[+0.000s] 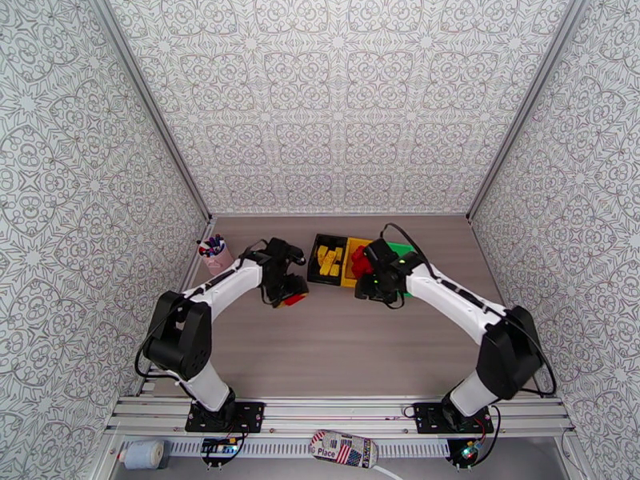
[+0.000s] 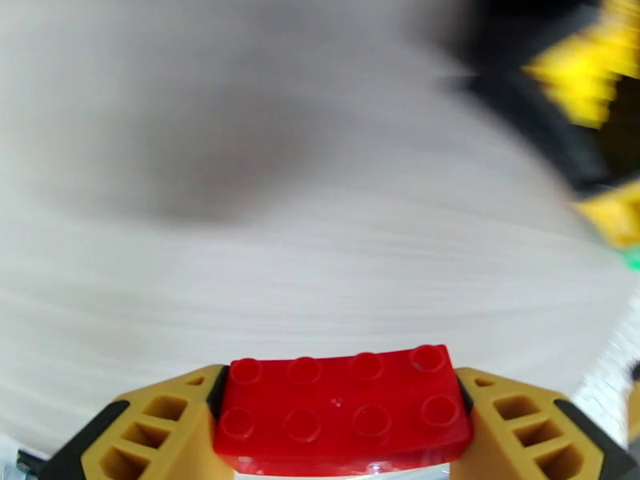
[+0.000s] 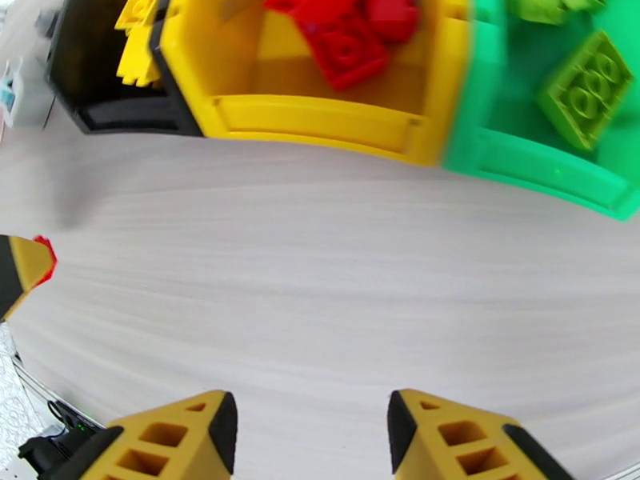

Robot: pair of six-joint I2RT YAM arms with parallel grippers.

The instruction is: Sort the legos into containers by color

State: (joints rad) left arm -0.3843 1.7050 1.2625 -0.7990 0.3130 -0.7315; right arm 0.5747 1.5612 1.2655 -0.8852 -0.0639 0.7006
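Clamped in the left gripper (image 2: 340,398), a red brick (image 2: 340,410) is sitting studs-up, the fingers (image 2: 160,426) pressing on its two short ends. From above, that gripper (image 1: 290,296) is hanging low over the table (image 1: 336,346), just left of the bins, with the brick (image 1: 295,299) showing at its tip.

To its right, the right gripper (image 3: 312,426) is hovering with its fingers apart and nothing between them, bare table lying beneath.

Beyond both, the three bins are standing in a touching row. The black bin (image 3: 120,114) on the left is holding yellow bricks (image 3: 136,42), the yellow bin (image 3: 320,122) in the middle is holding red bricks (image 3: 344,42), and the green bin (image 3: 544,170) on the right is holding lime bricks (image 3: 584,86). Going by that pattern, the held brick is probably heading for the yellow bin.

Such a brick is likely handling as light, stiff and smooth-walled, so it is not crushing but could be slipping or twisting under a loose grip. Taking it across flat opposite walls, below the studs, is looking like the surest hold, as the left gripper is doing now.

Far left, a pink pen cup (image 1: 216,254) is standing apart from everything.
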